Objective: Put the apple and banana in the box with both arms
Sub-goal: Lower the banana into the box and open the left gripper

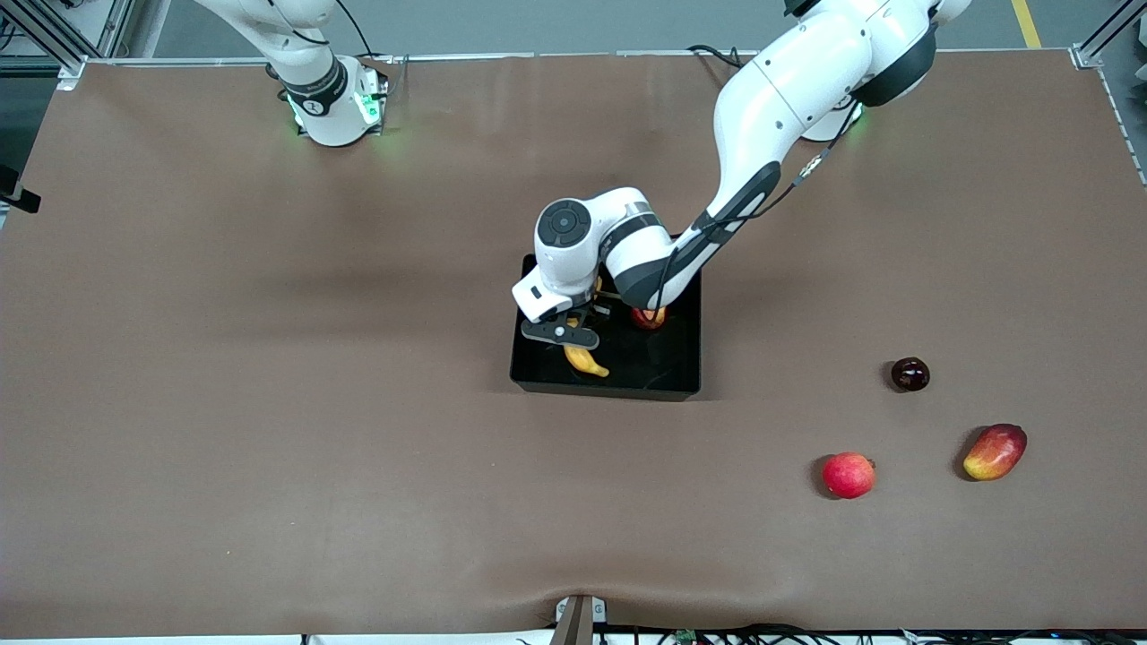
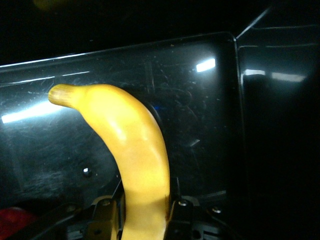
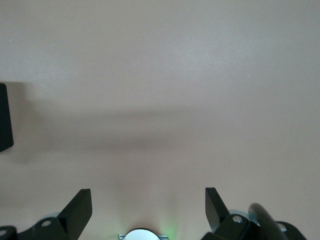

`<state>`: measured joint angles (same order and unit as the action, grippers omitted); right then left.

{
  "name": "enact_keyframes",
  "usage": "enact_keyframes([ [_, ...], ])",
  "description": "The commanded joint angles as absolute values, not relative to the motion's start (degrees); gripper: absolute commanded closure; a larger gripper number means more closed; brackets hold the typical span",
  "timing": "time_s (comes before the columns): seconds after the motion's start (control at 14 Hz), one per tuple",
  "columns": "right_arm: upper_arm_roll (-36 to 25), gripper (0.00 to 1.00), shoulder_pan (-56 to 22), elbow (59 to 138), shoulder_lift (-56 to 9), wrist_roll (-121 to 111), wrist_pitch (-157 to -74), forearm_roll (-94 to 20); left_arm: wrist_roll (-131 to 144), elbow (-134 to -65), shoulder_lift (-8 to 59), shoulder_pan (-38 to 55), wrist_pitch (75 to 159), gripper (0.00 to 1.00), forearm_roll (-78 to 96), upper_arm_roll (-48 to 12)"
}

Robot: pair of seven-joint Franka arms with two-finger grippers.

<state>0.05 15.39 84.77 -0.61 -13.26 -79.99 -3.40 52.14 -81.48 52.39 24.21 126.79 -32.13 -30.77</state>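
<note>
- One brown table [image 1: 269, 403] filled the front view, bearing one box, one banana, two apples, one mango-like fruit and one dark fruit.
- Two white arms were present. The left arm [image 1: 789, 98] reached from its base at the table's top edge down over the box; the right arm [image 1: 314, 81] waited near its own base at the top edge.
- One black box [image 1: 681, 358] sat about mid-table, well away from every edge and corner.
- The left gripper [image 1: 573, 340] was low inside the box, its fingers [image 2: 102, 217] pinching the one banana [image 2: 135, 150], whose free end pointed toward the box wall nearest the front camera.
- The right gripper [image 3: 147, 207] hung over bare table, fingers spread with nothing between them.
- One mango-like fruit [image 1: 995, 452] lay toward the left arm's end, well in from the bottom edge.
- One streaked apple [image 1: 648, 316] lay inside the box, partly hidden under the left arm.
- One pinkish-red apple [image 1: 848, 475] lay on the table beside the mango-like fruit.
- One small dark fruit [image 1: 909, 374] lay farther from the front camera than those two.
</note>
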Motion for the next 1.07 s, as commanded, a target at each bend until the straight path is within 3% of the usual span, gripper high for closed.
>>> enact_keyframes([
  [0.0,0.88,0.0,16.88,84.29,-0.88,-14.24,-79.45,-4.57,53.96,-80.51,53.44,25.22,127.62,0.73,-33.75,-30.15],
  [0.07,0.88,0.0,16.88,84.29,-0.88,-14.24,-79.45,-4.57,53.88,-80.42,53.35,25.22,127.62,0.32,-33.58,-30.15],
  [0.14,0.88,0.0,16.96,84.29,-0.88,-14.33,-79.45,-4.57,53.79,-80.33,53.0,25.22,127.62,0.0,-33.49,-30.15],
  [0.57,0.88,0.0,17.67,84.29,-1.14,-14.33,-79.19,-5.45,53.18,-78.84,45.19,19.97,119.02,0.0,-32.7,-31.11],
  [1.0,0.88,0.0,17.67,84.29,-1.23,-14.33,-79.1,-5.71,46.24,-78.84,33.24,10.39,114.36,0.0,-26.72,-30.94],
])
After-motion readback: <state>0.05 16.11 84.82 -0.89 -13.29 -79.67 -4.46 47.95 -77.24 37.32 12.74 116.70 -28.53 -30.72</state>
